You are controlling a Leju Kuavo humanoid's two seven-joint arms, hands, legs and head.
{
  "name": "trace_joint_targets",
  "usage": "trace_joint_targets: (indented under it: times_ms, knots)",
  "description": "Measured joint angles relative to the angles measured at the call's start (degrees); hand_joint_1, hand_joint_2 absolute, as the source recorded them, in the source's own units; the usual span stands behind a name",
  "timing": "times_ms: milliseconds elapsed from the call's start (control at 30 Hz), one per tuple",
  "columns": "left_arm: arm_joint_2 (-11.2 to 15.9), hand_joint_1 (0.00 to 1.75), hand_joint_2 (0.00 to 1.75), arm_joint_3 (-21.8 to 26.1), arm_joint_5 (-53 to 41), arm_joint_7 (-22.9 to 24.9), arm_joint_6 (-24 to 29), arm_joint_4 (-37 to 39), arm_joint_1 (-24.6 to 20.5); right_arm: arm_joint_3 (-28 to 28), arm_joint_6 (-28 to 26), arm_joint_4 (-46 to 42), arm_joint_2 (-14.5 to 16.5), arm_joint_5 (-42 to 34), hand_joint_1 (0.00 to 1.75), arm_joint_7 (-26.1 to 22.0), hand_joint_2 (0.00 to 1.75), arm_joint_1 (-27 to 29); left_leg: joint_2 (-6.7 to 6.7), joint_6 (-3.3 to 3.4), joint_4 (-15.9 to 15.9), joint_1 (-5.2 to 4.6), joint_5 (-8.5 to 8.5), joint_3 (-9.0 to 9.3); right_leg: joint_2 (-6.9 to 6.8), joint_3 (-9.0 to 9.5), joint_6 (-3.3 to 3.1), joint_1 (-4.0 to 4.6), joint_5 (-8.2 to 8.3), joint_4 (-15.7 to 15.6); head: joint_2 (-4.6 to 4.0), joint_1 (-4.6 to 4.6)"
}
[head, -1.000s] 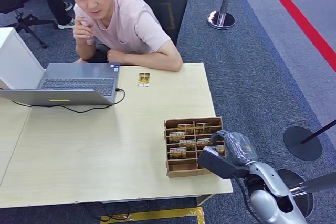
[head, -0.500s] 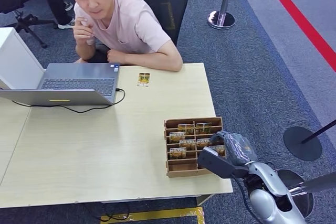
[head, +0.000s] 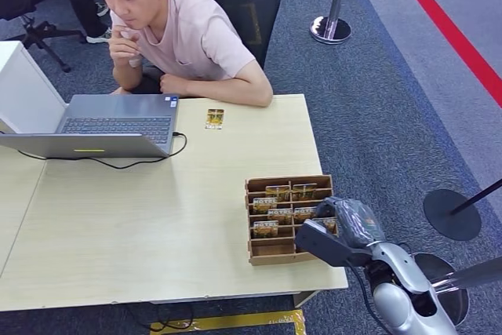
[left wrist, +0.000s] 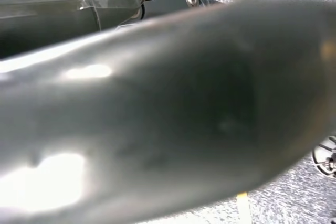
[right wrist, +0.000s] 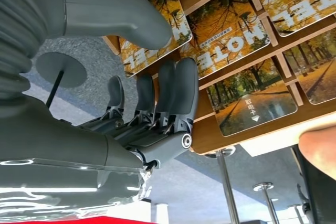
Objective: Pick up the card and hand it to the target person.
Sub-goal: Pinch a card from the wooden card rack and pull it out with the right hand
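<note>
One hand matters here: the right hand sits at the near right corner of the table, against the right end of the wooden card rack, while the left wrist view gives a dark blur from which I cannot tell that hand's state. In the right wrist view the thumb lies over the face of one hotel key card and the dark fingers curl up against the rack's wall behind it; the pinch looks begun but probably not closed, since the card sits in its slot. The cards stand in rows with their long edges running across the rack, so the hand meets this one from its short end, and it should lift up and out along the slot. The rack's right wall lies close to the table edge, leaving little bare wood on that side. Beyond it the tabletop runs bare to a loose card lying flat near the far edge, just before the seated person, with a laptop well off to the left; the handover path looks unobstructed.
</note>
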Motion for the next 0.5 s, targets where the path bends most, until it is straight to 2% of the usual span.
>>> trace_joint_targets:
  times_ms: [500]
  knots:
    - [0.00,0.00,0.00,1.55,1.67,-1.17,-0.02,0.00,0.00,-0.45,0.50,0.00,0.00,0.58,0.97,0.24,1.75,0.00,0.00,0.00,0.00,0.00,0.00,0.00,0.00,0.00,0.00,0.00,0.00,0.00,0.01,0.00]
